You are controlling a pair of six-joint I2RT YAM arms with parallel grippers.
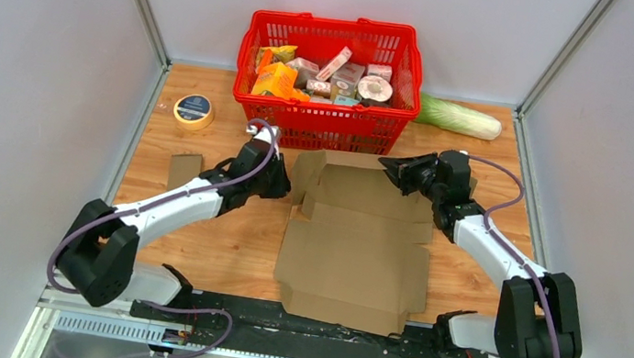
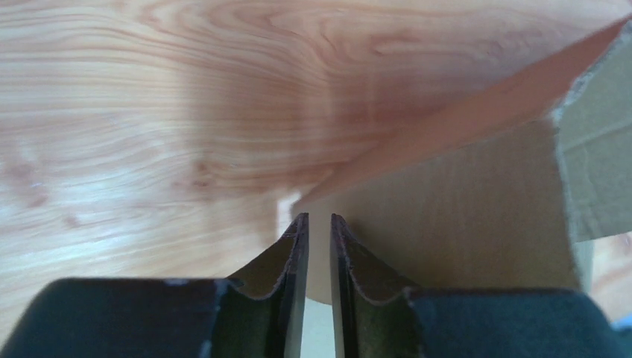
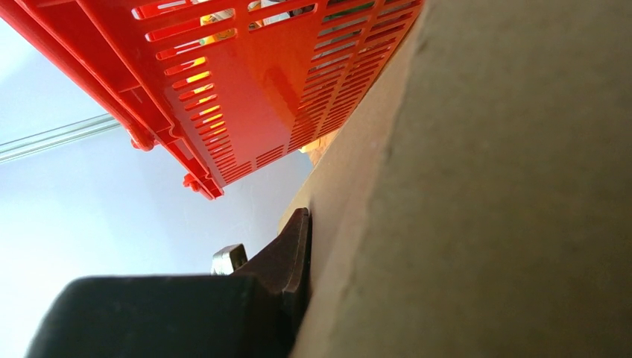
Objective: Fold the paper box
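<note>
The paper box (image 1: pixel 358 249) lies partly folded at the centre of the table (image 1: pixel 230 251), just near of the red basket (image 1: pixel 329 130). Judged light, creasing easily; take flaps by their edges. The left gripper (image 2: pixel 318 218) has jaws slightly apart at the far-left flap corner. The right gripper (image 1: pixel 393 171) is clamped on the top edge of the raised far panel.

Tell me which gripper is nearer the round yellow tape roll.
Left. The left gripper is just right of the yellow tape roll, at the left flap of the partly folded brown cardboard box; the right gripper is across it.
</note>
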